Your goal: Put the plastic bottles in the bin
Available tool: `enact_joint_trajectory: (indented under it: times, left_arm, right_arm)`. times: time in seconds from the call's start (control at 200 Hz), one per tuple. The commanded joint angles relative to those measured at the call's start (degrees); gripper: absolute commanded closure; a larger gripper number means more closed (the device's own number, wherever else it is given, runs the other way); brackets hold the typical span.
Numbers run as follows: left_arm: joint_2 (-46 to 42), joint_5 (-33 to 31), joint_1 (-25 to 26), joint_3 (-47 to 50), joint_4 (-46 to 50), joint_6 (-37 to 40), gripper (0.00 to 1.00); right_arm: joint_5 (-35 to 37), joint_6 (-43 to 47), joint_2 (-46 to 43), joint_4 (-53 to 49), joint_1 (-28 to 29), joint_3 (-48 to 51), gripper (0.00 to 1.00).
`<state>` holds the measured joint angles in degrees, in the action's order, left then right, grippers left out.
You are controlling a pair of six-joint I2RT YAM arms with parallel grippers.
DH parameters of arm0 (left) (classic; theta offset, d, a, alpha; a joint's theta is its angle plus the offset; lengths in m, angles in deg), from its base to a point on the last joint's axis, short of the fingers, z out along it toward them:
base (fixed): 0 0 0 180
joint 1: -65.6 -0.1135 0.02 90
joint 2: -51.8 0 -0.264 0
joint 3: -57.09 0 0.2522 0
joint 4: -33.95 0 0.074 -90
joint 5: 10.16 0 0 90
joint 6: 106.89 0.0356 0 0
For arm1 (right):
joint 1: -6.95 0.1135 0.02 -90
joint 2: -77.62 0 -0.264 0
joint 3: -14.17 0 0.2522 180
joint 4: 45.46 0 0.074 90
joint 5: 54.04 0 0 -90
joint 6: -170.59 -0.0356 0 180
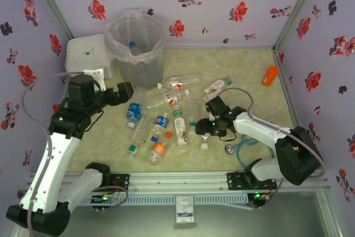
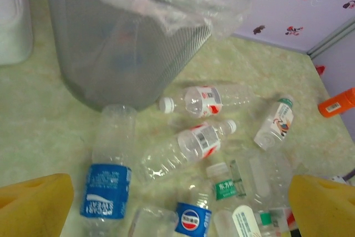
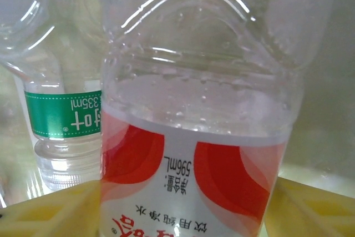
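The bin (image 1: 135, 45) (image 2: 111, 54) stands at the back left, lined with a clear bag. Several plastic bottles lie on the mat in front of it: a blue-label one (image 1: 133, 111) (image 2: 105, 190), two red-white ones (image 1: 176, 81) (image 2: 202, 101) (image 1: 166, 99) (image 2: 199, 140), a Pepsi one (image 1: 161, 121) (image 2: 191, 220) and an orange-label one (image 1: 158, 149). My left gripper (image 1: 126, 90) (image 2: 177, 209) hangs open above them beside the bin, holding nothing. My right gripper (image 1: 202, 127) (image 3: 183, 215) is low in the pile, its yellow fingers (image 3: 44, 215) pressed against both sides of a red-white label bottle (image 3: 194, 137).
A white lidded box (image 1: 89, 54) (image 2: 14, 20) sits left of the bin. A solid orange bottle-shaped object (image 1: 270, 75) (image 2: 335, 102) lies at the far right. A teal tube loop (image 1: 238, 145) lies near the right arm. Floral walls close in three sides.
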<state>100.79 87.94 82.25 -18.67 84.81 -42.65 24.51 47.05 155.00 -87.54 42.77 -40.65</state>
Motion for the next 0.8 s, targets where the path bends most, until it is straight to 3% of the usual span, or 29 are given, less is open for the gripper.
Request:
enact_joint_trajectory:
  times: [0.0,0.21,0.33,0.565,0.795]
  left_arm:
    - [-1.8,2.2,0.4,1.3,-0.3,-4.5,0.00]
    - [-1.6,9.1,2.3,5.5,-10.8,-13.2,0.00]
    - [-0.1,9.8,6.4,6.6,-16.9,-16.4,0.00]
    - [9.2,8.6,18.6,5.4,-25.7,-18.0,0.00]
    - [17.3,4.4,26.0,2.5,-27.1,-16.2,0.00]
  right_arm:
    - [2.4,1.0,-0.8,-2.3,0.4,0.3,0.36]
    - [5.7,3.3,-8.6,-10.6,0.2,-1.0,0.48]
    - [4.7,5.7,-15.5,-12.6,0.4,-2.2,0.51]
    - [-8.0,9.5,-24.0,1.6,6.0,-2.4,0.58]
    - [-10.1,12.5,-22.3,8.8,12.1,-5.1,0.64]
